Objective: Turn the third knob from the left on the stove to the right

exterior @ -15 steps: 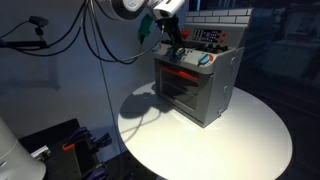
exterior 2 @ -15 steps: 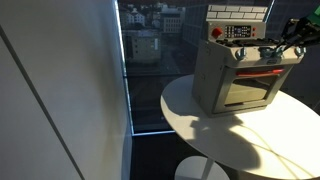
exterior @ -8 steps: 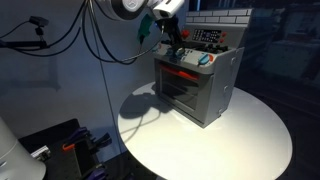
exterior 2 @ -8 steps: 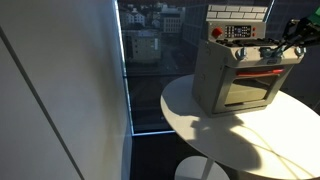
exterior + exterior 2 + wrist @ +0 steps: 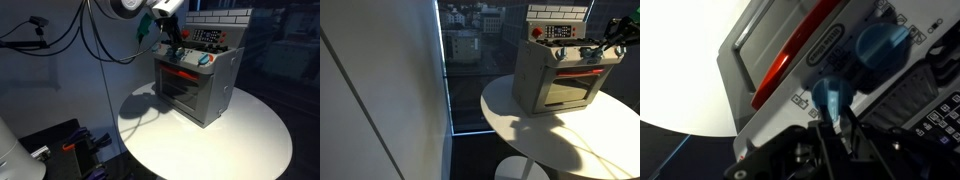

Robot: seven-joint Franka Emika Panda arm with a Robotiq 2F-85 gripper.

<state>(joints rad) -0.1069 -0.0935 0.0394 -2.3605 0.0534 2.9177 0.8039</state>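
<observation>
Stove [image 5: 775,115] knob [image 5: 828,95] (teal) sits at the claw [image 5: 836,128].

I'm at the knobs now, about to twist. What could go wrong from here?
1. The stove looks unbraced on the round table; a twist may slide or turn it.
2. In the wrist view the near knob at the pincer has a second knob close beside it. The pincer could bump that one, and I cannot confirm which is third.
</observation>
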